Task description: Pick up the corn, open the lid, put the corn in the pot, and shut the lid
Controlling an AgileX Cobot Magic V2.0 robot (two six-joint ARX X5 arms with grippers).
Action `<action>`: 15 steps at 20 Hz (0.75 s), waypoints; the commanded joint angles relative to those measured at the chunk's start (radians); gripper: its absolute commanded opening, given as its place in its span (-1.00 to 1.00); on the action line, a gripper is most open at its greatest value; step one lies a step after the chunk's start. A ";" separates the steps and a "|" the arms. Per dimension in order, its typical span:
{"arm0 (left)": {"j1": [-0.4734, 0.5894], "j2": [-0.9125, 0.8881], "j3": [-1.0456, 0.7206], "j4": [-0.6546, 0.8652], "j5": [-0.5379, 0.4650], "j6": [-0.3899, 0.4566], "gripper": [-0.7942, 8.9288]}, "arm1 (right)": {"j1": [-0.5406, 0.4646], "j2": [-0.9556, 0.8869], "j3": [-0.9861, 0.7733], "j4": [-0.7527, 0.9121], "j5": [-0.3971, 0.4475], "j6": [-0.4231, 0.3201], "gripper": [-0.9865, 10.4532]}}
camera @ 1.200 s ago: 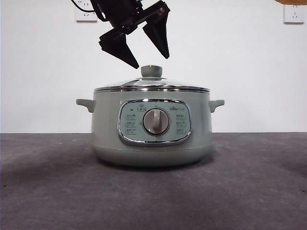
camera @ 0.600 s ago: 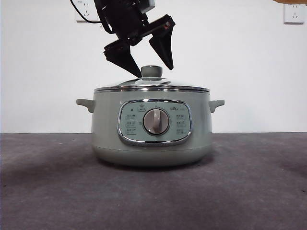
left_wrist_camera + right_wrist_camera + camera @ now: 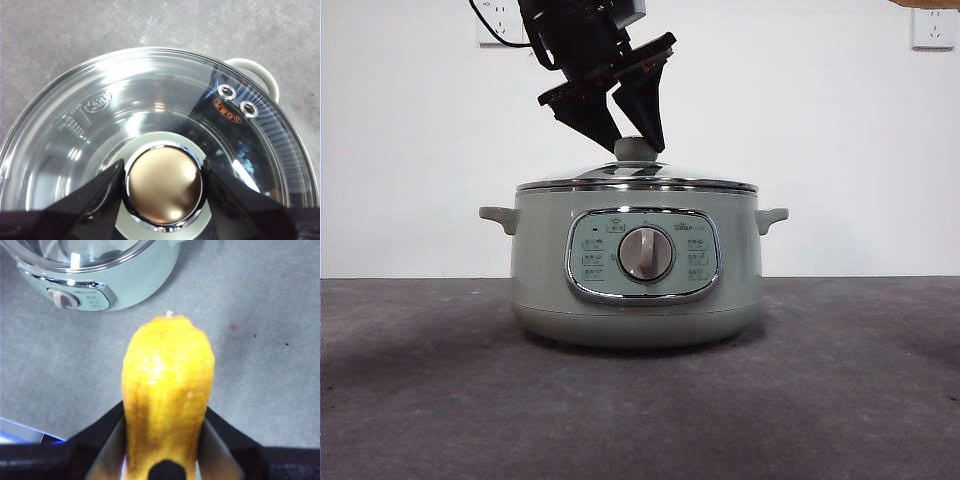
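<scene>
The sage-green pot (image 3: 636, 300) stands mid-table with the glass lid (image 3: 650, 180) on it. My left gripper (image 3: 637, 140) reaches down from above, and its jaws sit against both sides of the lid's green knob (image 3: 636, 150). In the left wrist view the jaws flank the chrome-topped knob (image 3: 164, 185) over the glass lid (image 3: 150, 105). My right gripper (image 3: 165, 440) is shut on the yellow corn (image 3: 167, 385) and holds it above the table, off to one side of the pot (image 3: 135, 285). Only an orange sliver shows at the front view's top right corner.
The pot's control panel and dial (image 3: 645, 253) face the front camera. Small handles (image 3: 497, 216) stick out on both sides of the pot. Grey tabletop (image 3: 840, 390) lies around the pot. Wall sockets (image 3: 932, 28) sit on the white back wall.
My left gripper has come down onto the lid's knob, and its jaws have closed from wide open to tight against the knob. The pot and lid have not moved.
</scene>
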 commanded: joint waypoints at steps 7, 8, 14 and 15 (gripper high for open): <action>0.010 -0.054 0.043 0.007 -0.008 0.021 -0.86 | 0.000 0.014 0.002 0.061 0.003 0.019 -0.85; 0.013 -0.058 0.070 -0.011 -0.014 0.024 -0.86 | 0.000 0.023 0.002 0.064 0.000 0.024 -0.85; 0.054 -0.062 0.245 -0.124 -0.015 0.039 -0.86 | 0.000 0.116 0.006 0.200 -0.044 0.026 -0.85; 0.068 -0.062 0.261 -0.138 -0.016 0.047 -0.86 | -0.001 0.137 0.012 0.237 -0.056 0.026 -0.85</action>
